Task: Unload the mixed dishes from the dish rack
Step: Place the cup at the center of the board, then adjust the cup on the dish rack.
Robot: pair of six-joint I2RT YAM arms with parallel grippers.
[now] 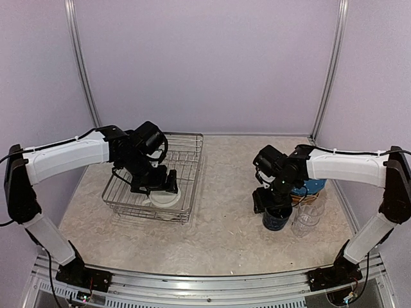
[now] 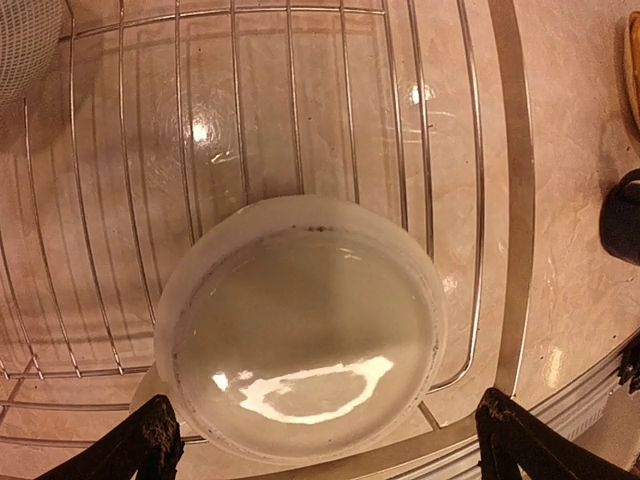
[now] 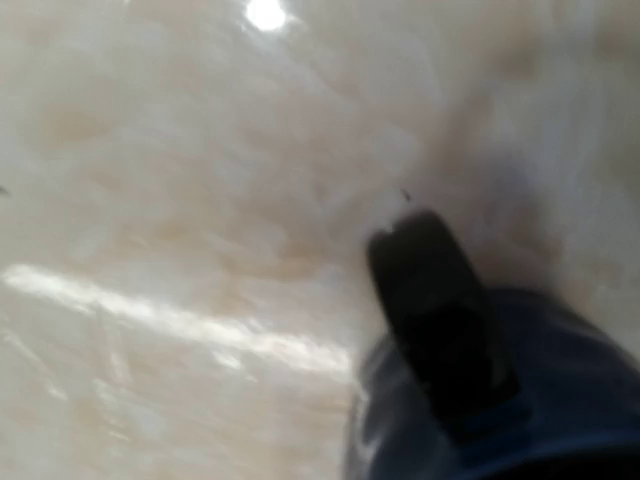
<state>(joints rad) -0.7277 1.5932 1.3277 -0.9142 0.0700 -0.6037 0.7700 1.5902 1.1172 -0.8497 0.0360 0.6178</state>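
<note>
The silver wire dish rack [image 1: 186, 144] stands left of the middle and holds a cream mug [image 1: 164, 198] at its near end. My left gripper [image 1: 154, 183] hangs just above that mug. In the left wrist view the mug [image 2: 300, 330] is seen from above, with one open fingertip [image 2: 150, 445] on each side of it and neither touching it. My right gripper [image 1: 268, 202] is opening at the rim of the navy mug [image 1: 277, 219], which is down on the table. The right wrist view is blurred and shows the mug's dark handle.
Clear glasses [image 1: 307, 218] stand right of the navy mug. Behind them is a stack of blue and yellow-orange dishes [image 1: 311, 187]. The rack's wires [image 2: 300, 100] and rim surround the cream mug. Metal frame posts and pale walls close in the back and sides.
</note>
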